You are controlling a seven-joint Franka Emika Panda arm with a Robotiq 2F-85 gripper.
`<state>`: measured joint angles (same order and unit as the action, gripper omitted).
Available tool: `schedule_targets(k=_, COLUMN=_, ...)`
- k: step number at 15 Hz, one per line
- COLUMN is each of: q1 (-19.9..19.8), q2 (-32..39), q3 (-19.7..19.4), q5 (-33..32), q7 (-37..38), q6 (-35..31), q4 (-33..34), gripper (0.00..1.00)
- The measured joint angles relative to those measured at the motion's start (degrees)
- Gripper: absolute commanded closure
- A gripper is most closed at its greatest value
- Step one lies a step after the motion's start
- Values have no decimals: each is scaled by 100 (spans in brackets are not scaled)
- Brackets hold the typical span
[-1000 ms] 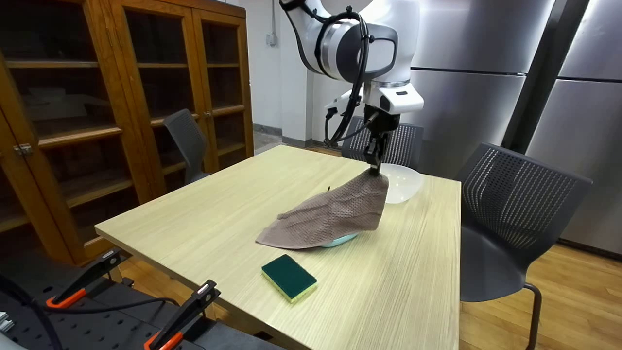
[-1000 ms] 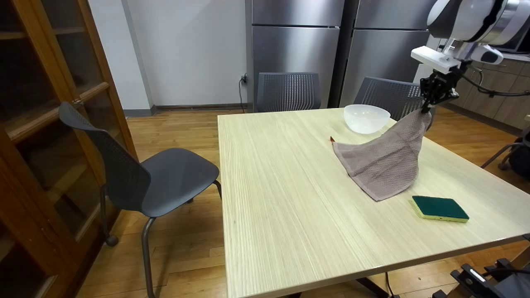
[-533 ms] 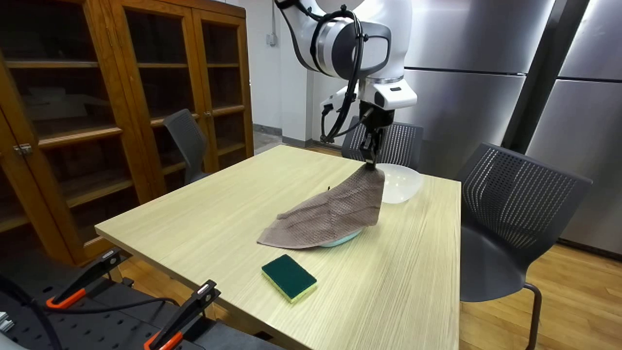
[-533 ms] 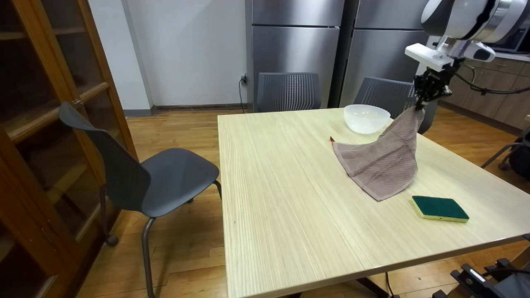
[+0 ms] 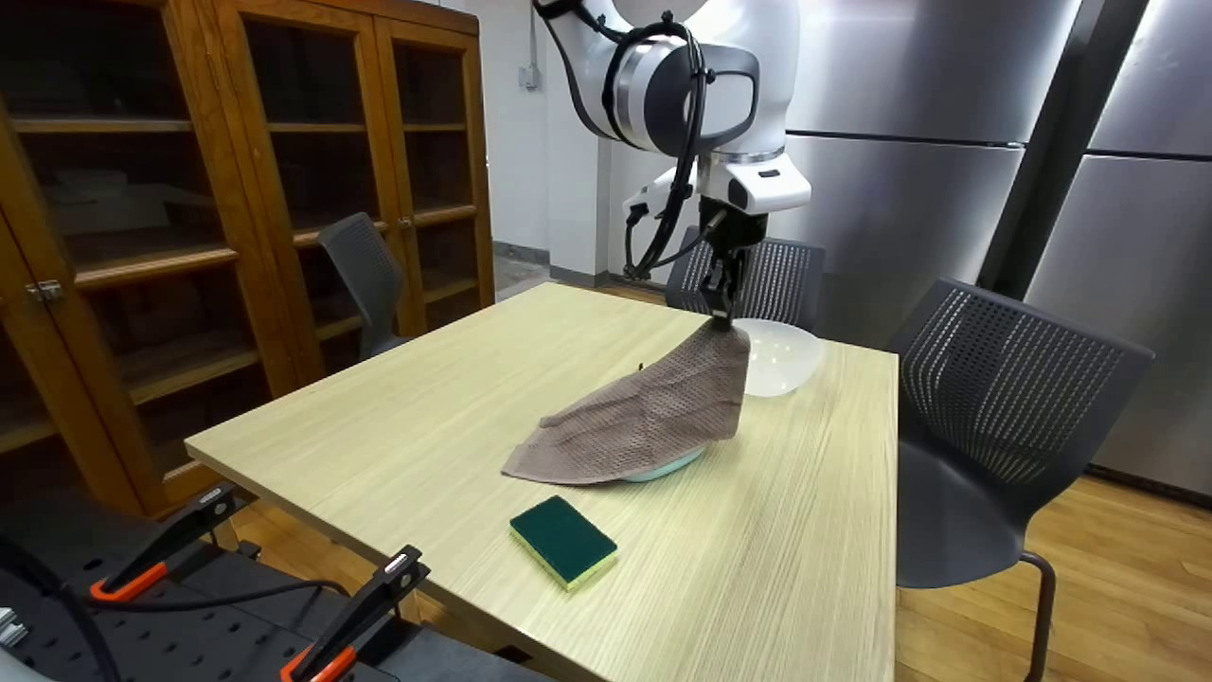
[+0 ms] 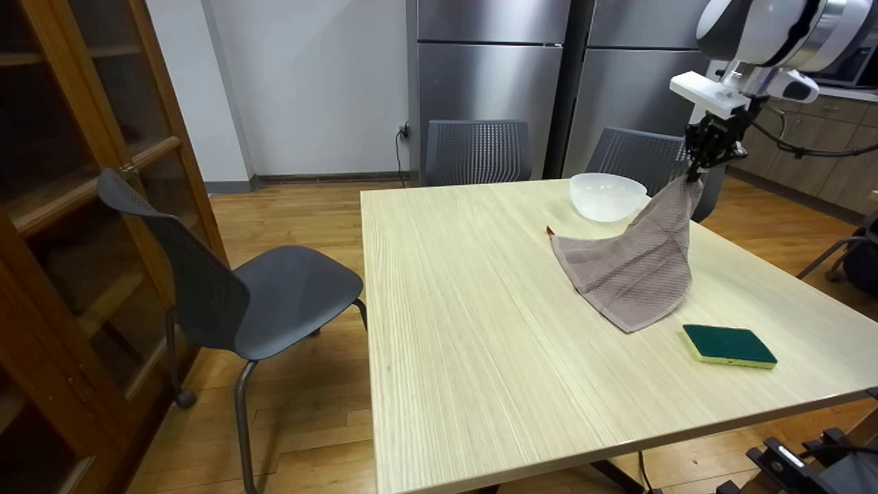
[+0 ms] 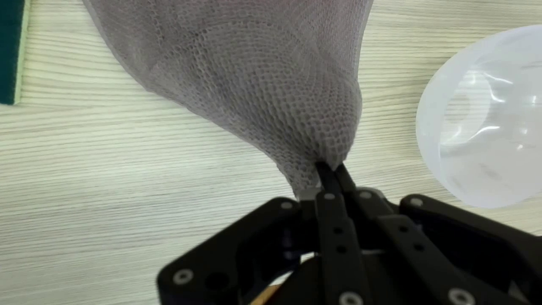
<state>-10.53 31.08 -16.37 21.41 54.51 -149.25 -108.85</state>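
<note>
Green tops yellow on the sponge [image 5: 563, 540], flat and nearest on the pale counter [image 5: 757, 578] in an exterior view. Just behind, the mauve cloth [image 5: 639, 417] slopes upward, a light-blue dish [image 5: 670, 468] peeking from under its hem. And there's the gripper [image 7: 334, 170], fingers pinched tight on the cloth's raised corner! Past that, the translucent white bowl [image 5: 784, 358] sits upright on the counter; beyond the far edge comes a grey chair [image 5: 788, 284], then steel refrigerators [image 5: 909, 237] stand at the back.

Hand [image 5: 721, 316] and cloth corner [image 5: 722, 343] now slightly higher
</note>
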Motion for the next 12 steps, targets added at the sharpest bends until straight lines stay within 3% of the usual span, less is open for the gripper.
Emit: schedule_targets(k=12, q1=-10, q2=-190, q3=-5, q5=0, q7=-7, q6=-379, q4=-387, gripper=100)
